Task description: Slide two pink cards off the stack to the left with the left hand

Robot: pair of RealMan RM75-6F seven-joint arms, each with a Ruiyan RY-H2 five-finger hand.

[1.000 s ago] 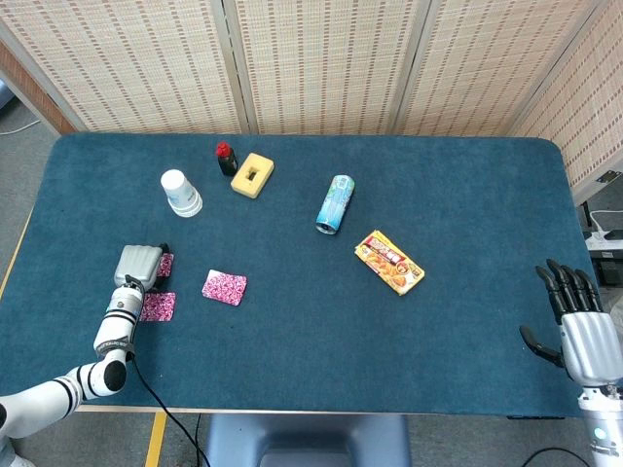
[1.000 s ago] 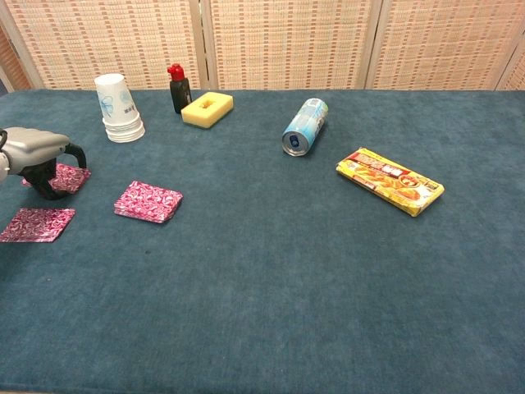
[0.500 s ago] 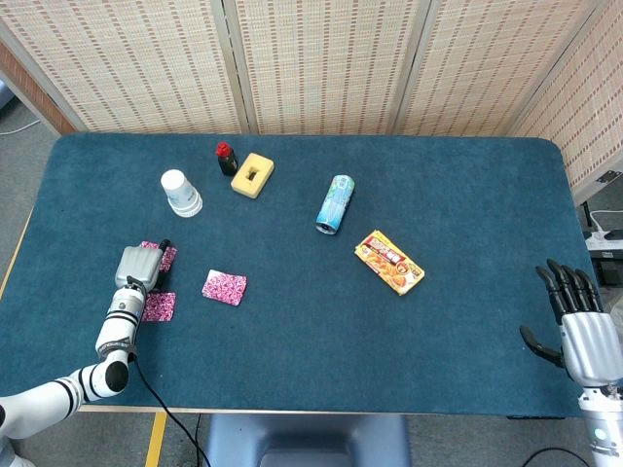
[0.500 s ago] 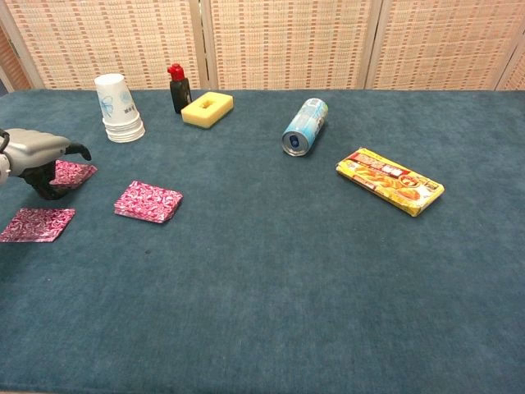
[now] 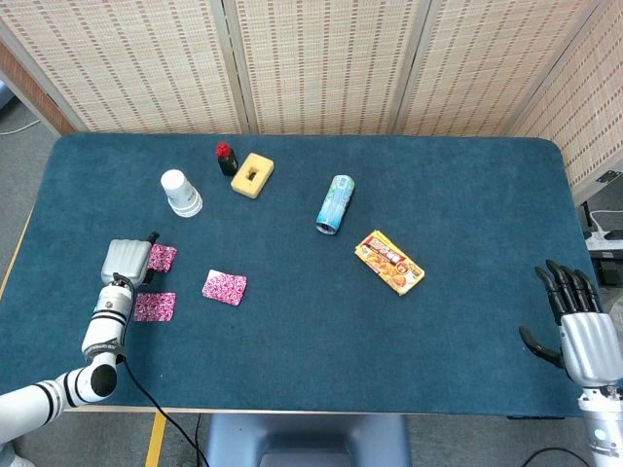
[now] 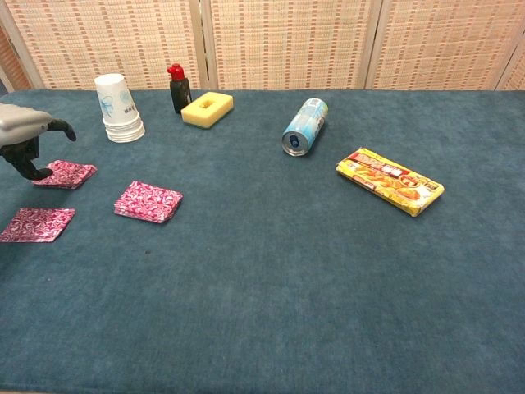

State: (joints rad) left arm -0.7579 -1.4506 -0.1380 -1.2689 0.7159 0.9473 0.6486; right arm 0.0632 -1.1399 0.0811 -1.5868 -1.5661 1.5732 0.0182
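Observation:
The stack of pink cards (image 5: 225,287) (image 6: 148,201) lies on the blue table, left of the middle. Two single pink cards lie to its left: one further back (image 5: 162,258) (image 6: 66,174) and one nearer the front edge (image 5: 154,306) (image 6: 37,224). My left hand (image 5: 127,261) (image 6: 25,139) hovers just left of the far card, palm down and fingers bent downward, holding nothing; one fingertip is at that card's left edge. My right hand (image 5: 574,326) stands open, fingers straight, off the table's right front corner.
A stack of white paper cups (image 5: 181,193) (image 6: 117,108), a small dark bottle with a red cap (image 5: 226,158) (image 6: 177,89) and a yellow sponge (image 5: 252,175) (image 6: 207,108) stand at the back left. A can (image 5: 335,204) (image 6: 304,126) lies mid-table beside a yellow snack pack (image 5: 389,262) (image 6: 390,180).
My left hand has drawn back to the left and lifted off the far single card, which now lies uncovered. The stack, the other card and my right hand have not moved.

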